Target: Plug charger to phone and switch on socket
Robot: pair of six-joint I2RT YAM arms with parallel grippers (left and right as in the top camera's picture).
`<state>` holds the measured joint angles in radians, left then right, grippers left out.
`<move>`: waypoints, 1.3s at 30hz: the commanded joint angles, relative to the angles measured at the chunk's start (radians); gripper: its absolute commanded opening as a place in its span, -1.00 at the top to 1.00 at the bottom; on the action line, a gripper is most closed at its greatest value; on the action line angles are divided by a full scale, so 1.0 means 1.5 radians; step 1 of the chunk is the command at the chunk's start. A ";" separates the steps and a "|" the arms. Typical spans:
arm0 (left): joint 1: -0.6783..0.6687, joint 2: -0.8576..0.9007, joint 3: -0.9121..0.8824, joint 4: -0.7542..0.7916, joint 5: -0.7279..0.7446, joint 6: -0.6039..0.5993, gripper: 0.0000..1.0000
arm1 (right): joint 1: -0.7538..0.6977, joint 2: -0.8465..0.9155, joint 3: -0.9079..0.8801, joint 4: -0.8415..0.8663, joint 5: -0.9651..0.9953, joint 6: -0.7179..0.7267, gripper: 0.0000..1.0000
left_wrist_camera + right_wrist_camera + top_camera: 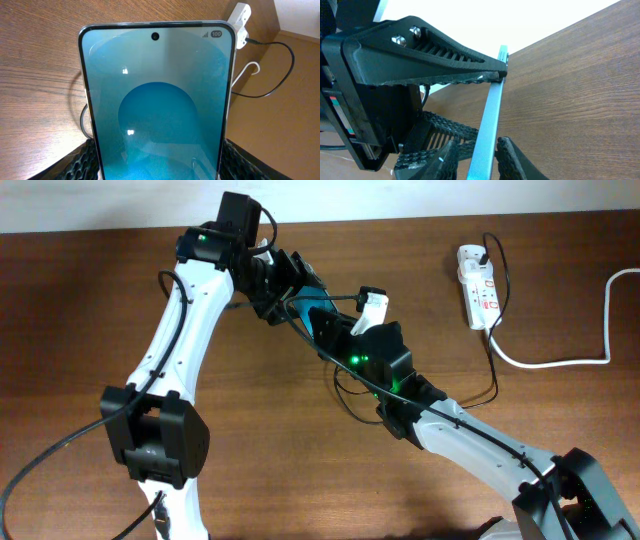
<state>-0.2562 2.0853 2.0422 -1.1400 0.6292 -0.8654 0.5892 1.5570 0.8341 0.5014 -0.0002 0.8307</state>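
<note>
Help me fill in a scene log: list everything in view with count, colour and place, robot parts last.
phone: one, cyan-blue screen, held above the table between the two grippers.
charger cable: one, thin black, runs from the power strip and loops across the table toward the arms; its free end is hidden.
power strip: one, white with red switches, on the table's right side.
cord: one, thick white, from the power strip toward the right edge.
table: one, brown wood, under everything.
left arm and right arm: two, white and black, meeting mid-table.
left gripper: one, black, shut on the phone's side edges.
right gripper: one, black, fingers either side of the phone; contact unclear.
</note>
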 commanded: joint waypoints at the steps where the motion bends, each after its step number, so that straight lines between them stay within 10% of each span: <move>1: -0.002 -0.003 0.015 0.002 0.020 -0.009 0.32 | 0.004 0.004 0.007 0.003 0.001 -0.004 0.44; 19: -0.002 -0.003 0.015 0.002 0.017 -0.009 0.33 | 0.004 0.004 0.007 0.003 0.001 -0.004 0.91; 28: -0.002 -0.003 0.015 0.001 0.020 -0.009 -0.13 | 0.004 0.004 0.007 0.028 -0.030 -0.004 0.91; 34: -0.002 -0.003 0.015 0.001 0.021 -0.009 -0.97 | 0.004 0.002 0.007 0.043 -0.035 -0.004 0.91; 39: -0.001 -0.003 0.015 0.000 0.036 0.005 -0.98 | -0.001 -0.003 0.009 0.031 -0.035 -0.004 0.91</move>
<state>-0.2562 2.0853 2.0460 -1.1397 0.6521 -0.8791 0.5892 1.5665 0.8337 0.5499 -0.0418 0.8349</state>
